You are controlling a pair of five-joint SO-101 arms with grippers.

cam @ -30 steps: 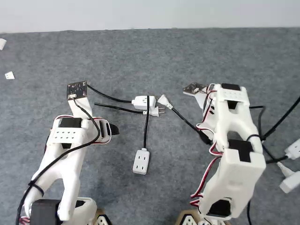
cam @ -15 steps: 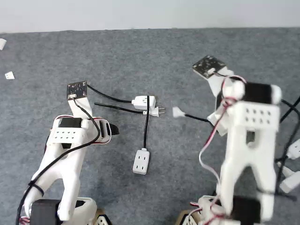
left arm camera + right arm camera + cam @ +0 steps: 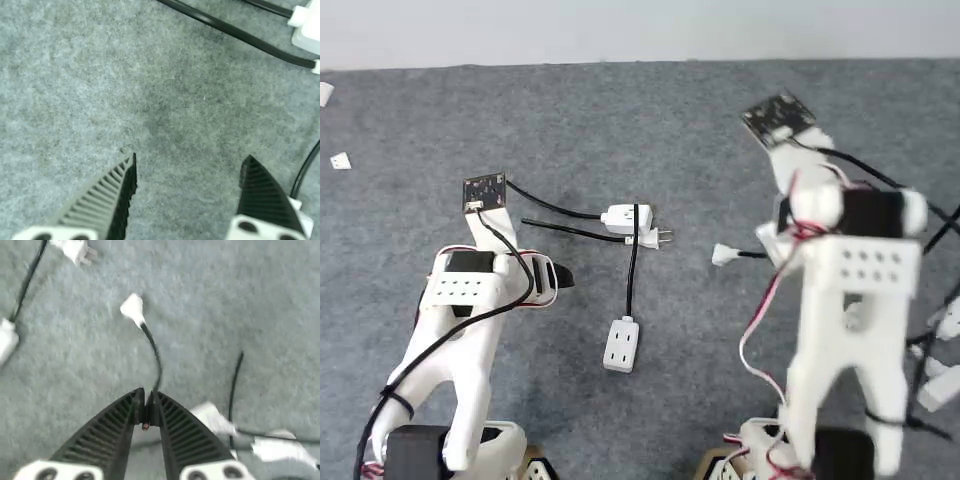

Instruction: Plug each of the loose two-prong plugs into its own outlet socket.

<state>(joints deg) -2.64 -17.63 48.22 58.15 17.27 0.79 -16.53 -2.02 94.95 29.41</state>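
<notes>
Pinching the black cord (image 3: pixel 156 357) in the right gripper (image 3: pixel 146 400), jaws pressed together on it with no gap showing, a little way behind the white plug (image 3: pixel 132 307) rather than on the plug body itself. Probably gripping there as a way of bringing the plug nearer the sockets by its lead, while giving up firm control of where the prongs are facing. Letting the plug (image 3: pixel 723 255) stick out ahead of the fingertips on a short stiff length of cord, near the middle of the grey carpet (image 3: pixel 620 110), well apart from the lower outlet socket (image 3: pixel 621 345) and from the second loose plug (image 3: pixel 651 238). Pointing its long axis roughly across the table in the high view, nose end away from the right arm and toward the left arm's side, cord end running back to the gripper. Not showing the two prongs clearly, nor whether touching the carpet or hanging just above it. Holding the left gripper (image 3: pixel 185 170) wide open over bare carpet, gripping nothing, near the two black cords (image 3: pixel 235 32) leading to the upper socket (image 3: pixel 619 216), seemingly idle there, not steadying any socket. Likely needing a regrip on the plug body before any pushing in.
</notes>
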